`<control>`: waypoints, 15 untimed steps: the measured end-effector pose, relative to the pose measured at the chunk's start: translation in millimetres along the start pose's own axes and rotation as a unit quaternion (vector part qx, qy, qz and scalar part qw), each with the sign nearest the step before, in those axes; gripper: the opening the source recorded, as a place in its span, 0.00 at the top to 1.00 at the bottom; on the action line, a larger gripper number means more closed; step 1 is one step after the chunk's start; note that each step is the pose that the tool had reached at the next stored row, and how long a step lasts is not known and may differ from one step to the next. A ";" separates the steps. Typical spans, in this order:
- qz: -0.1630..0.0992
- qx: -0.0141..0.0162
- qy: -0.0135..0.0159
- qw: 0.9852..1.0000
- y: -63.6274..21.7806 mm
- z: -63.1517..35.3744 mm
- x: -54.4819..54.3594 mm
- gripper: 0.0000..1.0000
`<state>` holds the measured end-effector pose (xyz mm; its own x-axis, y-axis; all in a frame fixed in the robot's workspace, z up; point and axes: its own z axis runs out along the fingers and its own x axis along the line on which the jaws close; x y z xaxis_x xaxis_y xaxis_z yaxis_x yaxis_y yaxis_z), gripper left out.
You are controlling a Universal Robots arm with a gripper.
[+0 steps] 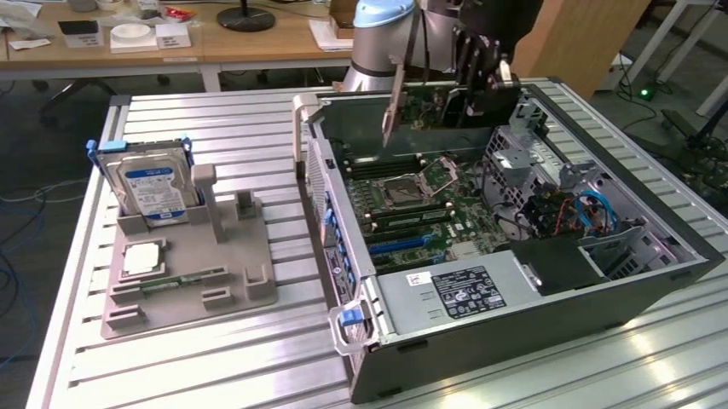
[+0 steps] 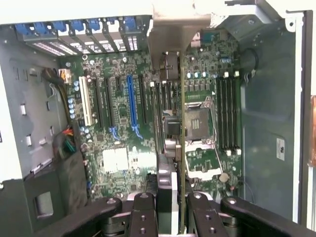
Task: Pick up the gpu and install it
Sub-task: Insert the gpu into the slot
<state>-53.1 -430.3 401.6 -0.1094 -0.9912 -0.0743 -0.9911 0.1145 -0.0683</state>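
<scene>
The gripper is clamped on the gpu, holding it on edge above the open case, over the end farthest from the power supply. In the wrist view the fingers pinch the card's top edge, and the card runs as a thin line down across the motherboard, its metal bracket toward the case's rear slots.

The main risk I see is misalignment: the card edge appears to sit beside the blue slot rather than over it, nearer the CPU socket. A descent from here could land the connector on board parts or the socket's open frame. A thin pinched card could also tilt or slip if it meets resistance.

Room is tight: the case wall and the drive cage flank the board, and the bracket must clear the rear panel's edge. Above the case there is free space.
</scene>
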 end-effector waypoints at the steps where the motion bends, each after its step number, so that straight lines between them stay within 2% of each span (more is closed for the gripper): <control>1: -0.001 -0.001 0.000 1.000 0.2 1.8 0.2 0.72; 4: -0.004 -0.003 0.000 1.000 0.8 6.8 0.6 0.72; 11: -0.014 -0.004 -0.001 1.000 3.6 18.5 -0.1 0.72; 15: -0.014 -0.004 0.000 1.000 3.8 18.9 -0.1 0.72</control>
<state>-55.4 -428.5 382.5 -0.0814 -0.9940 -0.0733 -0.9944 0.0860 -0.0620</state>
